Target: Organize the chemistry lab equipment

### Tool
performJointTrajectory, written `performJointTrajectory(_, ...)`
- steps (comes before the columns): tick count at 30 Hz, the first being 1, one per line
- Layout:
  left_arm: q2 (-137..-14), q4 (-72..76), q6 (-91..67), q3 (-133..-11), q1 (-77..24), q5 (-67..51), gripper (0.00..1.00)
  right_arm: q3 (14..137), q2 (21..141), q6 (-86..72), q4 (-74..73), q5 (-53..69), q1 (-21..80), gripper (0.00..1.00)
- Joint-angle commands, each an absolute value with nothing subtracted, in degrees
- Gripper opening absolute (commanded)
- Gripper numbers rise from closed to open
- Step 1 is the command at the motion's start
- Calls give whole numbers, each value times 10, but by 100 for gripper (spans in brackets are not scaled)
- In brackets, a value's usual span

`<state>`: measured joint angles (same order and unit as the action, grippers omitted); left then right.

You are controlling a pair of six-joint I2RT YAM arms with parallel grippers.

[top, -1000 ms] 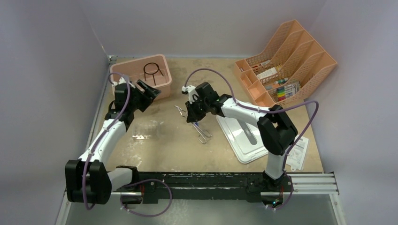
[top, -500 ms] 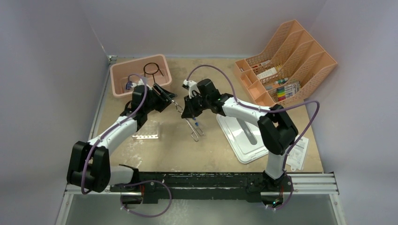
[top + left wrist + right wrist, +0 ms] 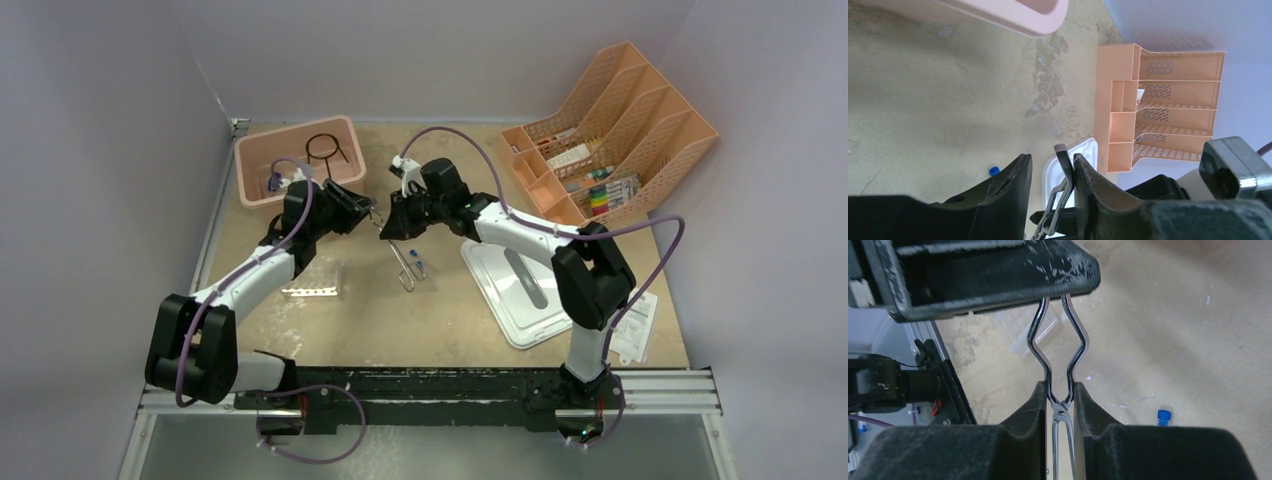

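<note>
The bench (image 3: pixel 450 330) is showing tan, mottled with darker brown stains and pale scuffs. The tongs (image 3: pixel 1058 347) are gleaming silver, and the vial (image 3: pixel 1163 416) is wearing a blue cap. The fingers (image 3: pixel 998 270) are reading black, flecked with white scuffing. The basket (image 3: pixel 290 128) is appearing pale pink and the ring stand (image 3: pixel 326 148) black. The organizer (image 3: pixel 650 95) is showing peach with a perforated grid pattern, the tray (image 3: pixel 500 300) white, the cables (image 3: pixel 677 238) purple, and the arms (image 3: pixel 250 280) white with black joints.
</note>
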<state>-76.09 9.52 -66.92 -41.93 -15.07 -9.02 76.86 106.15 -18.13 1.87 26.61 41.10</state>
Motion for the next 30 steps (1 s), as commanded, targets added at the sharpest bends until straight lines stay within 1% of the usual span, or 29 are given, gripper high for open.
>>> performJointTrajectory(1, -763, 135, -678, -432, -155, -107, 35, 810, 1058, -208, 63, 290, 405, 0)
performJointTrajectory(6, -768, 133, -668, -441, -156, -111, 29, 808, 1060, -210, 71, 301, 405, 0)
performJointTrajectory(7, -768, 133, -665, -445, -156, -111, 26, 807, 1059, -210, 71, 302, 406, 0)
performJointTrajectory(12, -766, 114, -643, -463, -156, -109, 2, 812, 1065, -215, 65, 295, 406, 1)
performJointTrajectory(13, -765, 113, -638, -466, -156, -108, 0, 816, 1066, -218, 58, 290, 406, 4)
performJointTrajectory(16, -757, 121, -625, -472, -155, -124, 0, 815, 1052, -220, 48, 262, 405, 24)
performJointTrajectory(18, -751, 123, -608, -485, -155, -141, 0, 805, 1031, -230, 62, 237, 405, 42)
performJointTrajectory(20, -745, 95, -584, -516, -155, -145, 0, 803, 1011, -229, 62, 219, 404, 53)
performJointTrajectory(26, -728, -50, -465, -637, -153, -122, 0, 819, 942, -221, 48, 170, 396, 77)
performJointTrajectory(28, -729, -108, -416, -688, -152, -96, 0, 830, 922, -212, 43, 147, 396, 81)
performJointTrajectory(30, -732, -162, -372, -735, -148, -66, 0, 838, 907, -202, 40, 128, 396, 83)
